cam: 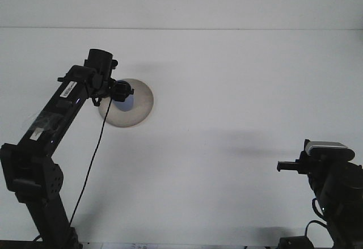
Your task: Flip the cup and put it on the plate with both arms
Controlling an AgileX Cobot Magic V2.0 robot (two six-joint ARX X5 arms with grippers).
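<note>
Small blue cup [126, 100] sits on the round, pale beige plate [140, 102], left of the plate's centre, in the far-left part of the white table [227, 90]. Cup is partly hidden by the left gripper [120, 92], so its orientation (upright vs. flipped) can't be told from here. Plate lies flat on the table; its left edge is covered by the arm.

Left gripper is right at the cup, over the plate's left half. Its fingers are dark against the dark wrist and the cup, too small to read: can't tell whether they're spread or pinching the cup. The black left arm [57, 118] rises from its base at the near-left corner and angles up toward the far side, w/ white labels on the forearm. A thin black cable [91, 164] hangs from the wrist area down toward the base, crossing the plate's left rim.

Right gripper [282, 167] is well apart from cup and plate, at near right, pointing left, well above bare table. Fingertips look close together w/ nothing between them. Behind it, the black right arm [337, 192] w/ a grey-topped block on the wrist.
</note>
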